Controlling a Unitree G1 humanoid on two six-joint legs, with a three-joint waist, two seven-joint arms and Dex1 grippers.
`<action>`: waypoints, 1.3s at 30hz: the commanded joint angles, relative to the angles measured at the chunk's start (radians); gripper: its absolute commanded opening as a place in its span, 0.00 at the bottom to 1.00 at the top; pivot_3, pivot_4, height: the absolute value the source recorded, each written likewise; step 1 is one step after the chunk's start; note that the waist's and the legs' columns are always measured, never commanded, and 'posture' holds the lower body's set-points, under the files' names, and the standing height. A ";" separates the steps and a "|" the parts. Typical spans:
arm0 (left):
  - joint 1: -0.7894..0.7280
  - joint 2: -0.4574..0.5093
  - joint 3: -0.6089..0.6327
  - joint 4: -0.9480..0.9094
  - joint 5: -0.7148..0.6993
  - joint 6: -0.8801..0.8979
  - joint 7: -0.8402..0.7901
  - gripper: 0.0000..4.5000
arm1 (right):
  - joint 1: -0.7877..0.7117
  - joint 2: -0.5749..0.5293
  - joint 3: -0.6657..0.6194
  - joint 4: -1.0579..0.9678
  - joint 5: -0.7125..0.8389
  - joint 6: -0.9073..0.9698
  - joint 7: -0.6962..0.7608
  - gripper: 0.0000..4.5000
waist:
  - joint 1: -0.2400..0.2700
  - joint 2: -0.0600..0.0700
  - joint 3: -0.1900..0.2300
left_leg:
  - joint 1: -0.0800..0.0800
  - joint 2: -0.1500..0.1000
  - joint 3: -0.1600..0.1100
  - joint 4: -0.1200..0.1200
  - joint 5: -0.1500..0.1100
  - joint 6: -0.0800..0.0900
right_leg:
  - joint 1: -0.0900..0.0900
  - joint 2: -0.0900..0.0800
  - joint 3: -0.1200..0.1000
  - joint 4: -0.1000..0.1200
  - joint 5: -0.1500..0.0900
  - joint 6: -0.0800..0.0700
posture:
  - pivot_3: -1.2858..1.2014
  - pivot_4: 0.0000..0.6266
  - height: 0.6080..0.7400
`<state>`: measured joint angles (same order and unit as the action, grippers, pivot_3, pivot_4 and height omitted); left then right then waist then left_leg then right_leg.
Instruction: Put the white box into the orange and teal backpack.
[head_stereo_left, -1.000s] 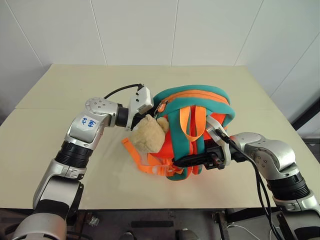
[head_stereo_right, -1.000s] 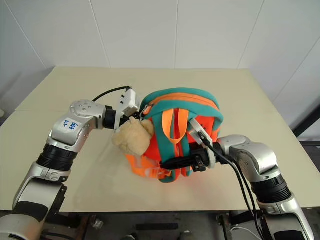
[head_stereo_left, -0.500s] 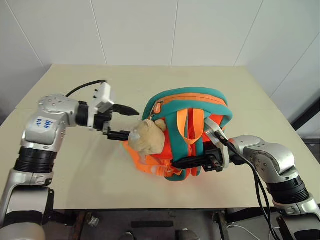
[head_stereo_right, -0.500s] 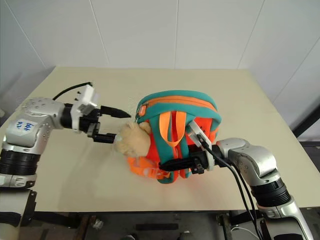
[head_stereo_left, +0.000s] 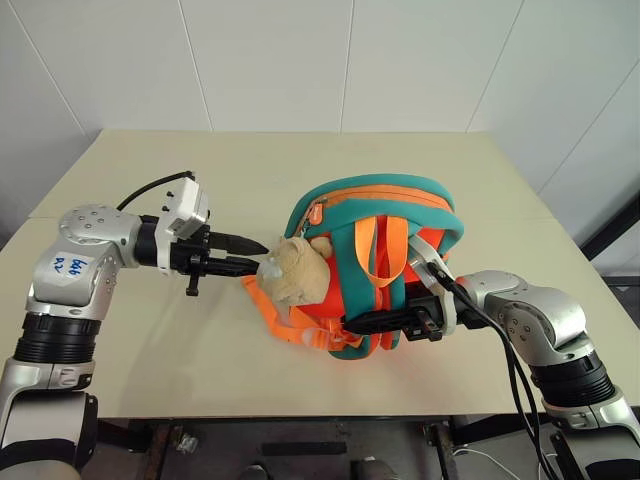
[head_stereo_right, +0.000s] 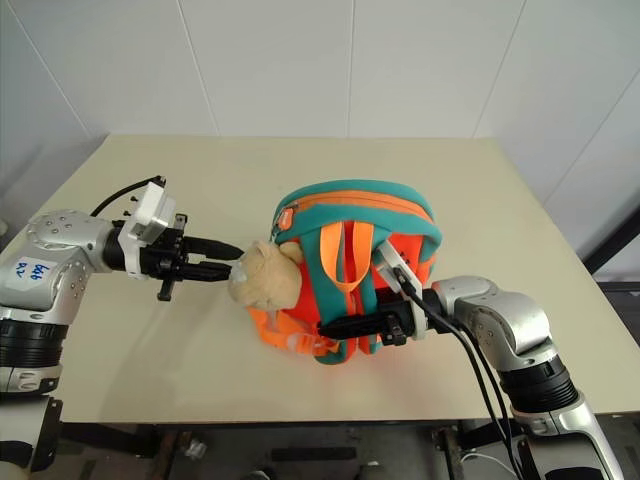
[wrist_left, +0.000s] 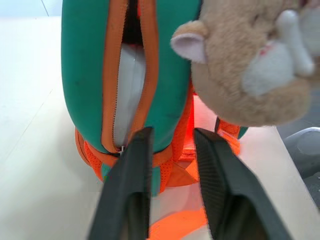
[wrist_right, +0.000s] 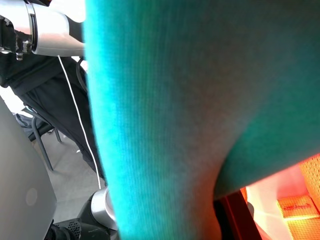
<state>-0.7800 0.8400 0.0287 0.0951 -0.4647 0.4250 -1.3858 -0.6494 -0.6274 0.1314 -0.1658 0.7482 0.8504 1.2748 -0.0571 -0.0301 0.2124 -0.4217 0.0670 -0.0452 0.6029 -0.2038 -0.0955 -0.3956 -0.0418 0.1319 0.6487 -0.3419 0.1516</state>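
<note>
- Left tool (head_stereo_left: 255, 255) at centre-left of the frame: black fingers nearly together, gripping nothing, tips beside the fuzzy tan plush toy (head_stereo_left: 296, 272).
- Backpack (head_stereo_left: 385, 215) stands upright mid-tabletop (head_stereo_left: 150, 330), padded teal trim, zipper slit running top to bottom, smooth white box (wrist_left: 129, 90) inside.
- Right tool (head_stereo_left: 375, 325), lower centre, clamped on the backpack's strap.

My left claw (head_stereo_left: 252, 254) reaches level toward the orange and teal backpack (head_stereo_left: 375, 262), fingers (wrist_left: 131, 180) a narrow gap apart, gripping nothing. My right claw (head_stereo_left: 365, 325) lies against the backpack's near side, seemingly clamped on its teal trim, forearm bent inward.
</note>
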 joint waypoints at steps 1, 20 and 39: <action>-0.009 -0.020 0.022 -0.007 0.013 -0.024 0.061 0.04 | -0.002 0.005 -0.003 -0.013 0.006 -0.005 0.001 0.00 | 0.002 0.000 0.000 | 0.000 0.000 0.000 0.001 0.000 0.000 | 0.000 0.000 0.000 0.000 0.000 0.000 | 0.52 0.24 1.00; -0.092 -0.307 -0.099 0.167 0.216 -0.235 0.319 0.01 | 0.022 0.021 -0.027 -0.062 0.035 0.012 -0.053 0.00 | 0.005 0.000 0.000 | 0.000 0.000 -0.001 0.007 -0.001 0.001 | 0.002 0.000 0.000 0.004 0.000 0.001 | 0.52 0.24 1.00; -0.049 -0.088 0.017 0.035 0.071 -0.027 0.125 0.54 | 0.045 0.018 -0.035 -0.069 0.045 0.006 -0.075 0.00 | 0.008 0.000 0.000 | 0.000 0.000 -0.001 0.006 -0.001 0.001 | 0.002 0.000 0.000 0.003 0.000 0.001 | 0.52 0.24 1.00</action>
<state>-0.8326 0.7216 0.0040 0.1423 -0.3687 0.3951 -1.2377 -0.6038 -0.6098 0.1053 -0.2107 0.7762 0.8586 1.1929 -0.0490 -0.0301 0.2125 -0.4219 0.0666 -0.0463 0.6091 -0.2043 -0.0946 -0.3940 -0.0413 0.1321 0.6519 -0.3417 0.1523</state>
